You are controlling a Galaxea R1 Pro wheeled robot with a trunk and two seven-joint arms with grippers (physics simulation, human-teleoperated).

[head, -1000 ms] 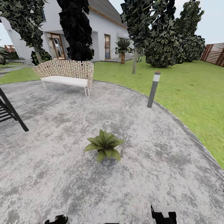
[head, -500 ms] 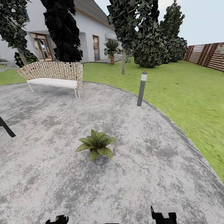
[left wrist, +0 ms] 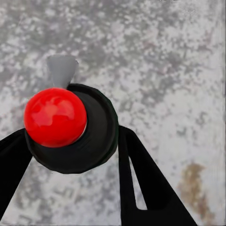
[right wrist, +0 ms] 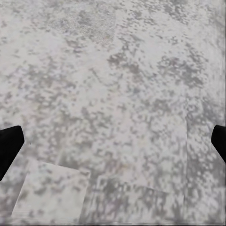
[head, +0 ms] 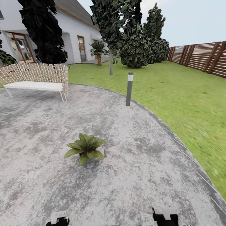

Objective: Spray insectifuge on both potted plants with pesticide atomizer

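In the head view, one potted plant (head: 84, 151) stands on the grey mottled stone patio (head: 141, 163), a little left of centre in the lower half of the frame. It is upright in its small grey pot, and its speckled green leaves spread to all sides. Above it and to the right, a slim grey lamp post (head: 129, 88) stands at the curved edge of the patio. A woven bench (head: 34, 80) with a white seat is in the upper left. The lawn (head: 182, 100) fills the right side and a brown slatted fence (head: 204, 58) runs along the upper right. A white house (head: 73, 31) and dark trees (head: 135, 37) are across the top. At the bottom edge small parts of the left gripper (head: 59, 219) and the right gripper (head: 165, 217) are visible, well apart from the plant.

In the left wrist view, the left gripper (left wrist: 75, 139) has its two black fingers (left wrist: 146, 183) against both sides of a black round thing (left wrist: 94, 136). This thing carries a glossy red ball (left wrist: 55, 117) and a short grey piece (left wrist: 61, 70). I cannot tell if it is the pesticide atomizer. The patio stone is behind it.

In the right wrist view, the right gripper (right wrist: 113, 143) is spread wide. One dark fingertip (right wrist: 9, 146) is at the left border, the other at the right border, and there is nothing between them. The patio stone lies beyond.
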